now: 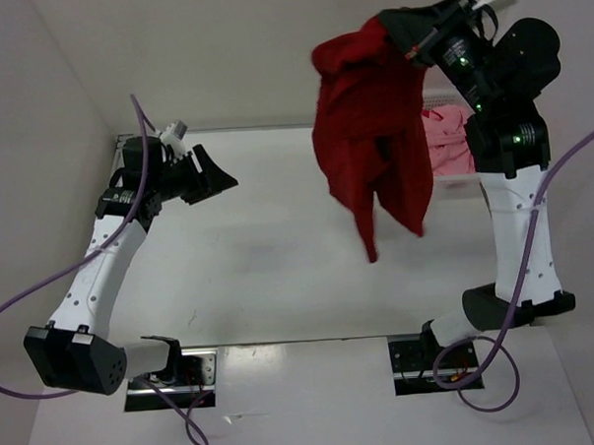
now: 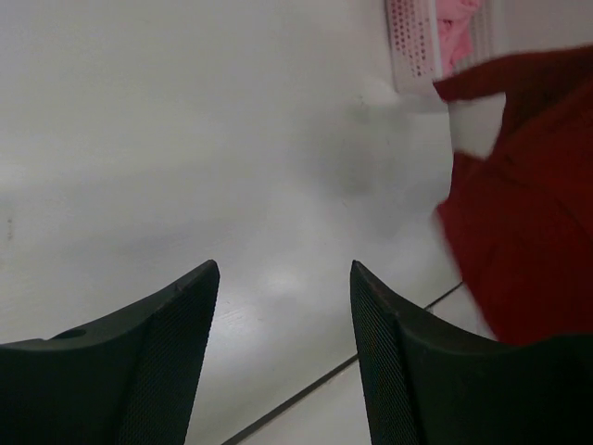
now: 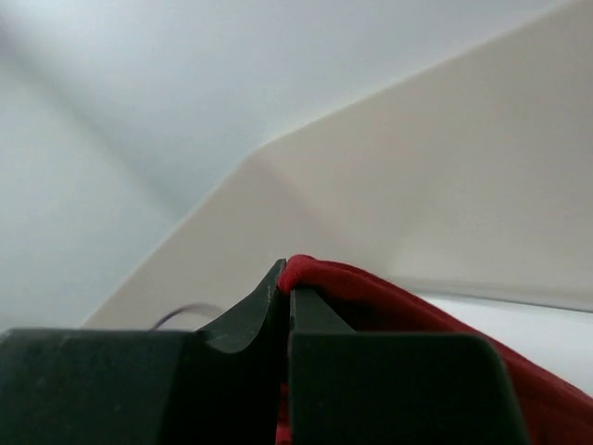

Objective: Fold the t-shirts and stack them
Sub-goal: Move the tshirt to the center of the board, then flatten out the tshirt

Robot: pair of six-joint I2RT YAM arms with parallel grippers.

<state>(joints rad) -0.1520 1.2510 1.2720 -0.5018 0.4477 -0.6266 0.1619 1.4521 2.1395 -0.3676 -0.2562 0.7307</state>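
My right hand (image 1: 399, 31) is clamped shut on a fold of the red t-shirt (image 1: 372, 131), which hangs from it above the far right of the surface (image 1: 260, 273). My left hand (image 1: 214, 177) hovers open on the far left, holding nothing. The pink t-shirt (image 1: 449, 142) lies bunched in the white basket (image 2: 412, 42) at the far right.

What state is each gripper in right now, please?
Left gripper: open, holding nothing.
Right gripper: shut on the red t-shirt, lifted above the table.
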